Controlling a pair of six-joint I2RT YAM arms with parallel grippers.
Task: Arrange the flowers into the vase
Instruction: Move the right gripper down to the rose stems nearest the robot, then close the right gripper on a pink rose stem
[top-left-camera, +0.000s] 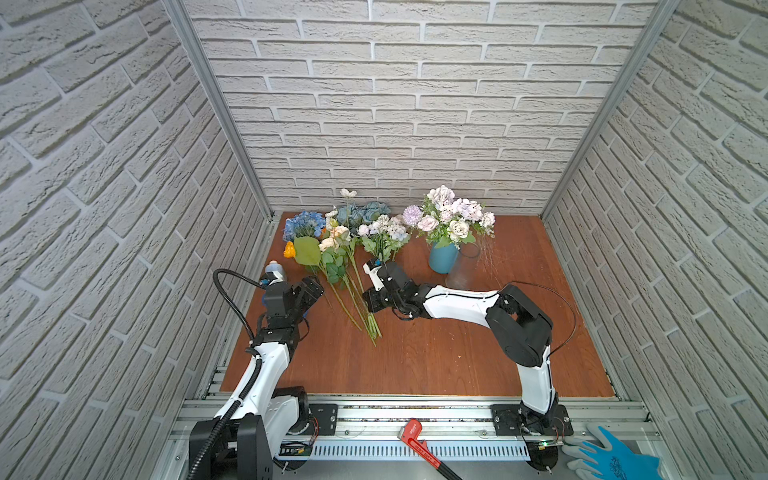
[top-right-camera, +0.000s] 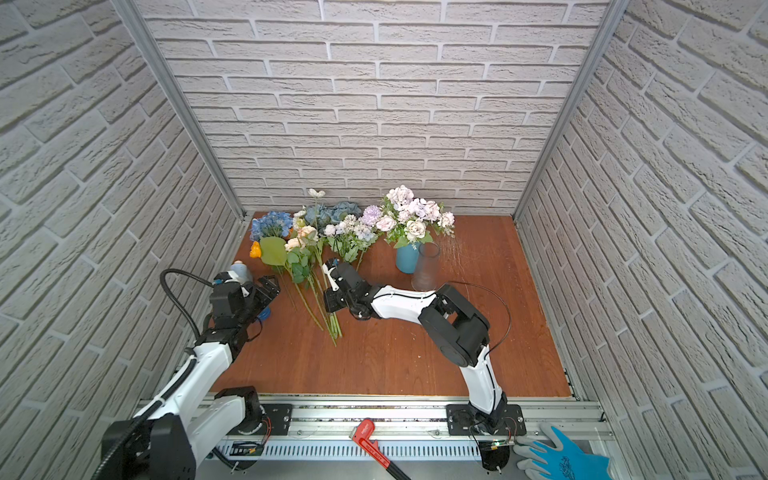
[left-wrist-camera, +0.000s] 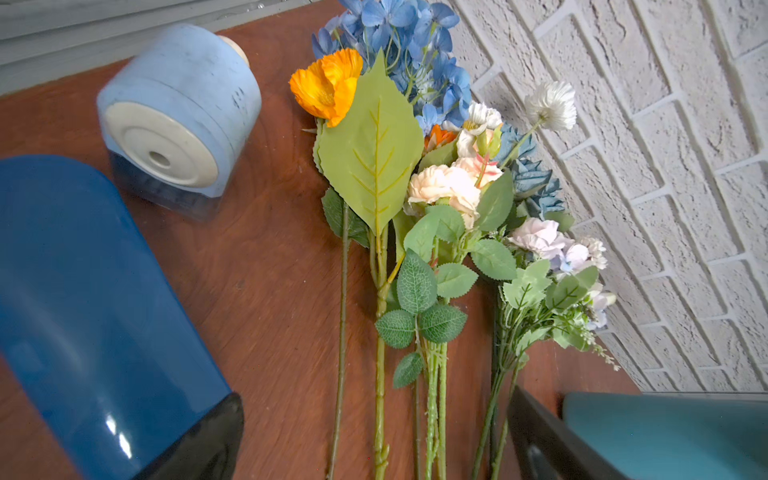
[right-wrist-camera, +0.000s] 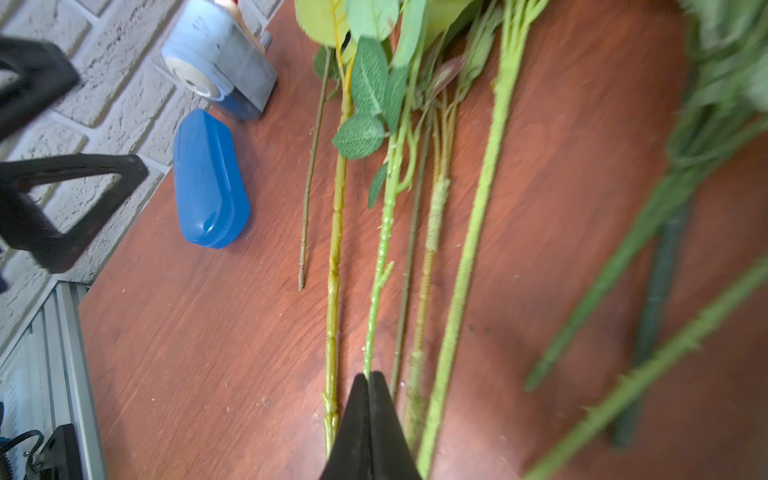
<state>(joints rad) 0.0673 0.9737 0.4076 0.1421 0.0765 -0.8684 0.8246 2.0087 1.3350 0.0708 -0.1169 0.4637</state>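
The right tool (right-wrist-camera: 369, 384) is seen pressed together low over the tabletop (top-left-camera: 415, 357), with a thin thorny stem (right-wrist-camera: 380, 257) lying beyond its fingertips. That stem belongs to the loose flowers (top-left-camera: 340, 245), which are laid side by side in the back left part of the tabletop, blooms toward the back edge and stems toward the front. The left tool (top-left-camera: 312, 291) is held spread wide and empty near the left edge, close to a blue case (right-wrist-camera: 208, 178). Near the back edge, between the loose flowers and the right edge, a teal vase (top-left-camera: 441, 259) is filled with lilac and white blooms (top-left-camera: 451, 212). A clear glass vase (top-left-camera: 464, 268) is stood just beside it.
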